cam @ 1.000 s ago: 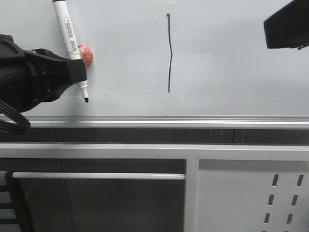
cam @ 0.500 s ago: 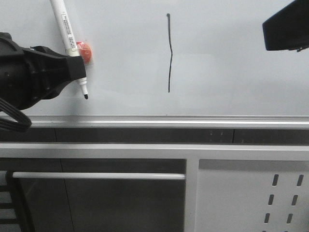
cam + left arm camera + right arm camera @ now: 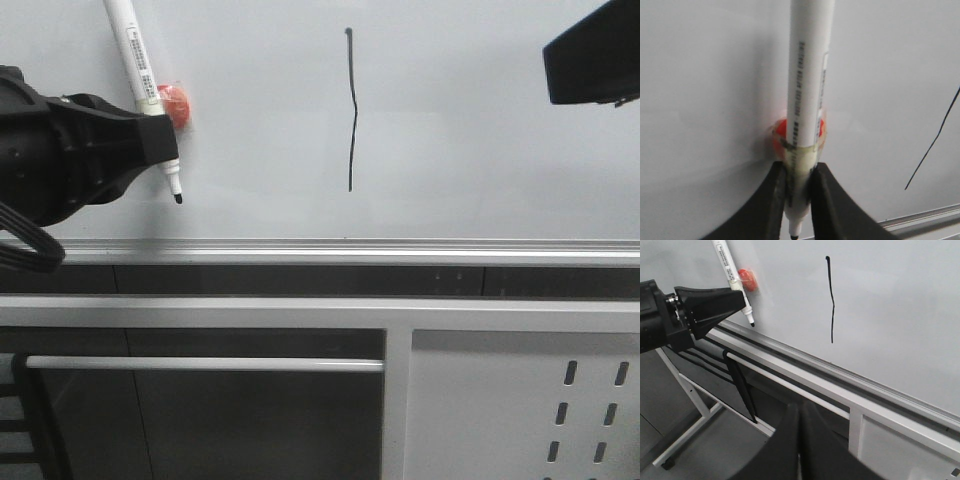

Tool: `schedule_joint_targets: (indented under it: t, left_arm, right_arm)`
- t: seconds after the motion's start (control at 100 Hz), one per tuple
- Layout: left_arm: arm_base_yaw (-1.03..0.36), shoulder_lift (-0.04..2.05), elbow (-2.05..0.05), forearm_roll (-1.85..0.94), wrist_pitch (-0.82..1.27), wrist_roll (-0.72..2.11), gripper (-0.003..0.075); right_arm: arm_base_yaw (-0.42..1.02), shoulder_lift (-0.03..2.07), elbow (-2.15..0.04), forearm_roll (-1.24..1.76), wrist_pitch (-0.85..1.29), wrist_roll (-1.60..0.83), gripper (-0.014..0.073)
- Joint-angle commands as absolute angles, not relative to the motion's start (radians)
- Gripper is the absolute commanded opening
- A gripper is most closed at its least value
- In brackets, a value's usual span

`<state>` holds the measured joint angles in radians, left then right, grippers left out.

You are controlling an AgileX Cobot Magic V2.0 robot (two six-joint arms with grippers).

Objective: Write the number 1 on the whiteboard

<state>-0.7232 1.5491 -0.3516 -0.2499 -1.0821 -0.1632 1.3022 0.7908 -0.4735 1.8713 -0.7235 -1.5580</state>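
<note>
The number 1 (image 3: 351, 110) is a thin black near-vertical stroke on the pale whiteboard (image 3: 480, 150). It also shows in the right wrist view as the number 1 (image 3: 830, 300) and at the edge of the left wrist view as the number 1 (image 3: 935, 140). My left gripper (image 3: 158, 140) is shut on a white marker pen (image 3: 135, 60), whose black tip (image 3: 178, 198) points down, well left of the stroke. In the left wrist view the left gripper (image 3: 799, 172) clamps the pen (image 3: 807, 75). My right gripper (image 3: 800, 412) is shut and empty, off the board; in the front view the right gripper (image 3: 595, 55) is a dark shape.
A round orange magnet (image 3: 176, 105) sticks to the board just behind the pen. The silver bottom rail (image 3: 400, 248) runs under the board. Below it are a horizontal bar (image 3: 200, 364) and a white perforated panel (image 3: 590, 420).
The left gripper with the pen has shifted slightly up and left along the board. The stroke is unchanged, and the right gripper has barely moved.
</note>
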Motion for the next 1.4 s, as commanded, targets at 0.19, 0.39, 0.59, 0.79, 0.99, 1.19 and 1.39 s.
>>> schedule_joint_targets:
  t: [0.19, 0.39, 0.59, 0.79, 0.99, 1.19, 1.39]
  left_arm:
    - [-0.726, 1.526, -0.376, -0.255, -1.196, -0.173, 0.0248]
    - [-0.726, 1.526, -0.374, -0.255, -1.196, -0.173, 0.027]
    - [-0.726, 1.526, -0.374, -0.252, -1.198, -0.173, 0.0359]
    - [-0.728, 1.526, -0.363, -0.176, -1.219, -0.173, 0.0379]
    - [-0.728, 1.526, -0.254, -0.164, -1.365, -0.173, 0.0221]
    - [-0.728, 1.492, -0.155, -0.123, -1.365, -0.159, -0.0018]
    - [-0.728, 1.4, -0.08, -0.085, -1.365, -0.087, -0.0018]
  right_arm:
    - [1.302, 0.784, -0.498, 1.856, -0.706, -1.566, -0.0072]
    - [1.302, 0.784, -0.498, 1.856, -0.706, -1.566, -0.0072]
    - [1.302, 0.784, -0.498, 1.856, -0.706, -1.566, -0.0072]
    - [1.302, 0.784, -0.498, 1.856, -0.706, -1.566, -0.0072]
    - [1.302, 0.784, -0.498, 1.856, -0.71, -1.566, -0.0072]
    - [1.302, 0.784, -0.498, 1.856, -0.71, -1.566, -0.0072]
    - [1.302, 0.784, -0.498, 1.856, -0.71, -1.566, -0.0072]
